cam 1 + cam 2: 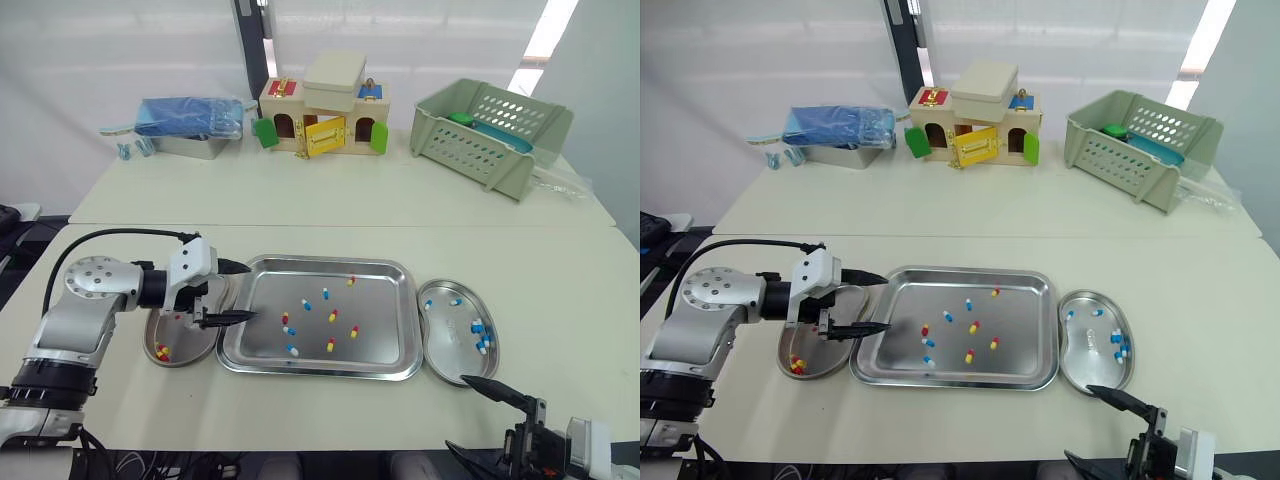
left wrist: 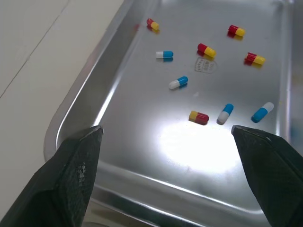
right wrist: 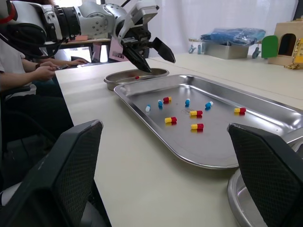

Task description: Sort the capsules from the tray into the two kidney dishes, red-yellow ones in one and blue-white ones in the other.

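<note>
A steel tray holds several red-yellow capsules and blue-white capsules. The left kidney dish has red-yellow capsules in it. Blue-white capsules lie in the right kidney dish. My left gripper hangs open and empty over the tray's left rim, beside the left dish; its wrist view looks down on the loose capsules. Off the table's front right corner, below the right dish, my right gripper is open and empty.
On the far table stand a toy house, a green basket and a metal box under blue cloth. A person sits beyond the table's left side in the right wrist view.
</note>
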Robot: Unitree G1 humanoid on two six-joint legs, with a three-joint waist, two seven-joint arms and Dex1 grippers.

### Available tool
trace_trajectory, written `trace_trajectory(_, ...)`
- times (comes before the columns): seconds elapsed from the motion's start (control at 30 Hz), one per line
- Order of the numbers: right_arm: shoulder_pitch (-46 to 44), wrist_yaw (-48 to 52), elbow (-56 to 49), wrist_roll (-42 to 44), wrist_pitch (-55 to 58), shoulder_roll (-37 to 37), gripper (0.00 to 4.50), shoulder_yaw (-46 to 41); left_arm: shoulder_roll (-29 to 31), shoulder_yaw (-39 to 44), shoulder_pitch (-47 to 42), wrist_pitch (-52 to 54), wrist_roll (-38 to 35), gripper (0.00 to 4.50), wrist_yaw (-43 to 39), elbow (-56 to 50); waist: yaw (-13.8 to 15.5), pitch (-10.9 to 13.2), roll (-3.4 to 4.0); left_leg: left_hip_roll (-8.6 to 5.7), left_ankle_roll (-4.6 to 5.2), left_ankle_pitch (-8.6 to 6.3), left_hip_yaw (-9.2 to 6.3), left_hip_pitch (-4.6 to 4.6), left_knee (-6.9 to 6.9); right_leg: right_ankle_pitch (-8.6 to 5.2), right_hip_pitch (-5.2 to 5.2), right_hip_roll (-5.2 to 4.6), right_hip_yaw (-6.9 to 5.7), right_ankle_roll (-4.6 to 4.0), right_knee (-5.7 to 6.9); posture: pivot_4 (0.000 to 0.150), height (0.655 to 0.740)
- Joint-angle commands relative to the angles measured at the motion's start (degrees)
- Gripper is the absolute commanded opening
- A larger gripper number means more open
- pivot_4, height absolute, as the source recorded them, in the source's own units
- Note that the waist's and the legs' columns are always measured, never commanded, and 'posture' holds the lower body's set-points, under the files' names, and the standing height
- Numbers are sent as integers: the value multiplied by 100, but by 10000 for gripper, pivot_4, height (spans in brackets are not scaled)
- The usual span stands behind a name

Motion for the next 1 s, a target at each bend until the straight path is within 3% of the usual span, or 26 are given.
trace_trajectory(0.03,99,-213,-160,-37,-125,-15,45000,56,-47,-188,-197,-210,64,41286,-323,58,1,0,0,0,0,0,0,0,0,0,0,0,0,0,0,1500,7400)
trace_trajectory(0.2,148,-436,-230,-92,-147,-71,45000,173,-172,-398,-275,-263,239,27169,-291,91,-2,0,0,0,0,0,0,0,0,0,0,0,0,0,0,1500,7400)
trace_trajectory(0.43,207,-687,-330,-123,-176,-124,45000,312,-459,-535,-314,-705,438,27169,-259,462,0,0,0,0,0,0,-1,0,1,0,1,0,0,0,1,1500,7400)
trace_trajectory(0.6,238,-772,-333,-150,-234,-174,45000,364,-566,-604,-402,-841,555,12633,-273,718,2,0,0,0,1,0,-1,-1,2,0,1,-1,0,0,1,1500,7400)
trace_trajectory(1.0,299,-920,-284,-199,-380,-207,45000,501,-839,-681,-507,-931,751,12633,-209,988,6,0,0,-1,0,0,-3,0,4,0,2,-1,-2,0,2,1500,7400)
